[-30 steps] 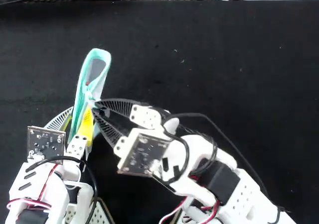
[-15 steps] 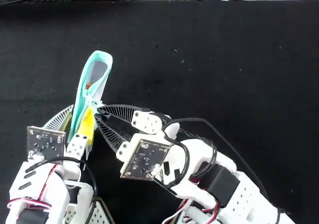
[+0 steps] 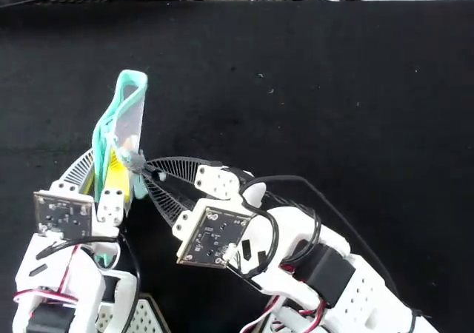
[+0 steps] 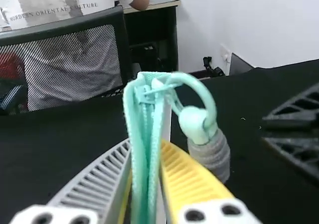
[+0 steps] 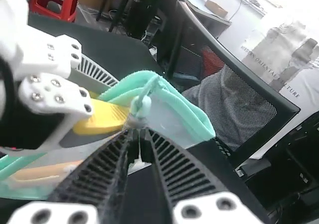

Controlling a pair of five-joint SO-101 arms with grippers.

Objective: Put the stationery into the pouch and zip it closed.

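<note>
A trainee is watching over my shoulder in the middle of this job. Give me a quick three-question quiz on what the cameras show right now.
1. True or false: the pouch lies flat on the black table.
2. What is the right gripper shut on? A) the zipper pull B) a pen C) nothing
3. Fill in: the left gripper is shut on the ____.
Key: 1, false: the pouch is held up on edge. 2, C. 3, pouch.
</note>
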